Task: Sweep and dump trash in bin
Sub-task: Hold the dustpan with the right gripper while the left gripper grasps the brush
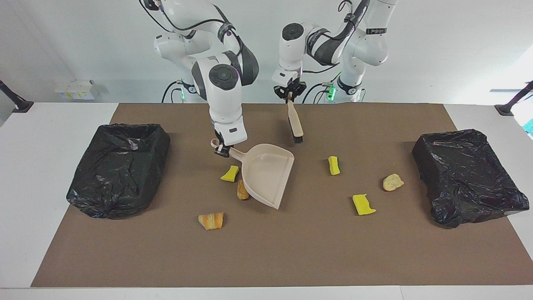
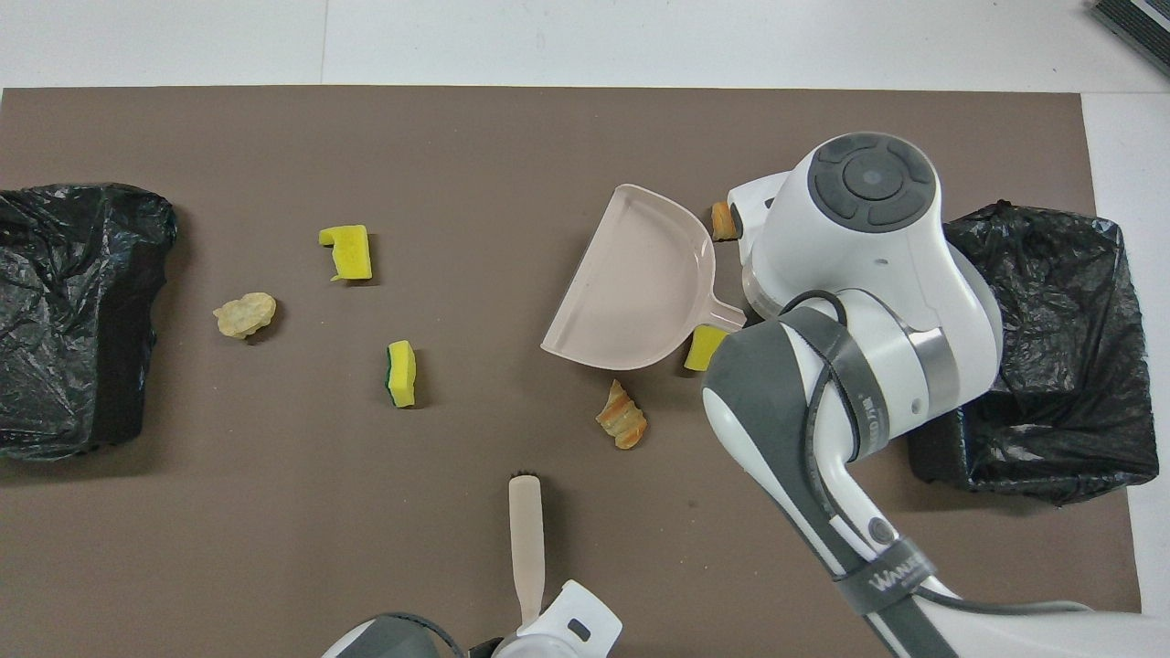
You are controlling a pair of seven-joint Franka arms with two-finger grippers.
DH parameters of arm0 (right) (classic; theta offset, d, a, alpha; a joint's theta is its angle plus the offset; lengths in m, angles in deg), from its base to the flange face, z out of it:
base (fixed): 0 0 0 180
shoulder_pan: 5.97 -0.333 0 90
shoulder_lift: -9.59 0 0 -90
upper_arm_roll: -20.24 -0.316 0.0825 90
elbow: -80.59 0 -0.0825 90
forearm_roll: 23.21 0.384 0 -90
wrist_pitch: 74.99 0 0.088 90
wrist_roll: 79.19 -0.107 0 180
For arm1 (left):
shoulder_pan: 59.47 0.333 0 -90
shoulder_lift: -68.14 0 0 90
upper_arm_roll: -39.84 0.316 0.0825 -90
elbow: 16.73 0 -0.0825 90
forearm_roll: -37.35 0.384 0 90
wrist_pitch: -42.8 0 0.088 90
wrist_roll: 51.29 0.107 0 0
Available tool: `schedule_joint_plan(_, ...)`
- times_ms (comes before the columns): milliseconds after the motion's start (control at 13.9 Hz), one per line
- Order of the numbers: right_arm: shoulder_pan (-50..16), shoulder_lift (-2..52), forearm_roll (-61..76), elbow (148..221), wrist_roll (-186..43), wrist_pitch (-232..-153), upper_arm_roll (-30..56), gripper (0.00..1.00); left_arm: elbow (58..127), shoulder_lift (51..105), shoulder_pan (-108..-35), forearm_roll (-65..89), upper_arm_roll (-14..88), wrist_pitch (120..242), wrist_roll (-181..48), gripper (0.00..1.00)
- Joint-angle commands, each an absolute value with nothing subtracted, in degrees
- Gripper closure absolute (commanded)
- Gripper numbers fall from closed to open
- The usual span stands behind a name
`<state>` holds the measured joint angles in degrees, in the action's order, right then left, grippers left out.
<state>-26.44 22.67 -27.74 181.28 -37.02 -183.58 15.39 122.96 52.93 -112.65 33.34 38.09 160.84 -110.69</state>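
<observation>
- beige plastic dustpan (image 1: 266,175) just below the right gripper (image 1: 222,151): smooth, faintly satin; clamped at its handle
- slim beige brush (image 1: 294,121) hanging from the left gripper (image 1: 289,95): smooth plastic-looking handle; dark bristle tip
- bright yellow sponge scraps (image 1: 363,204): porous, matt; one (image 2: 400,372) with a green scouring layer
- orange-brown bread-like pieces (image 1: 211,220): rough, flaky, dull; a paler chunk (image 1: 392,182) looks crumbly
- black bin-liner bags (image 1: 118,168): thin crinkled plastic film, glossy on the folds
- brown table mat (image 1: 291,250): flat, matt, paper-like
- white arm shells (image 2: 868,265): smooth glossy plastic; grey caps matt
</observation>
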Motion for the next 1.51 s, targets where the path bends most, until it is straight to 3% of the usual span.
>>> schedule_joint_plan(0, -27.58, 23.65, -30.15, 182.37, -34.46, -185.64, 15.23, 1.00, 121.97, 51.36, -108.52, 36.29, 37.73, 157.42, -110.00, 1.00)
schedule_joint_plan(431, -28.12, 23.92, -31.56, 183.07, -26.72, -186.43, 15.23, 1.00, 122.05, 50.21, -102.20, 36.38, 37.91, 155.57, -109.74, 1.00)
schedule_joint_plan(646, -28.12, 24.27, -31.65, 185.35, -26.81, -190.72, 15.23, 1.00, 122.14, 50.92, -97.98, 36.30, 38.00, 156.88, -106.58, 1.00)
schedule_joint_plan(1149, -28.12, 25.24, -36.22, 187.12, -24.11, -193.46, 15.23, 1.00, 121.79, 53.64, -83.49, 36.47, 38.00, 158.73, -95.96, 1.00)
schedule_joint_plan(1436, -27.50, 24.62, -34.38, 189.05, -25.04, -193.55, 15.15, 1.00, 116.79, 57.59, -75.22, 37.70, 38.00, 157.68, -85.58, 1.00)
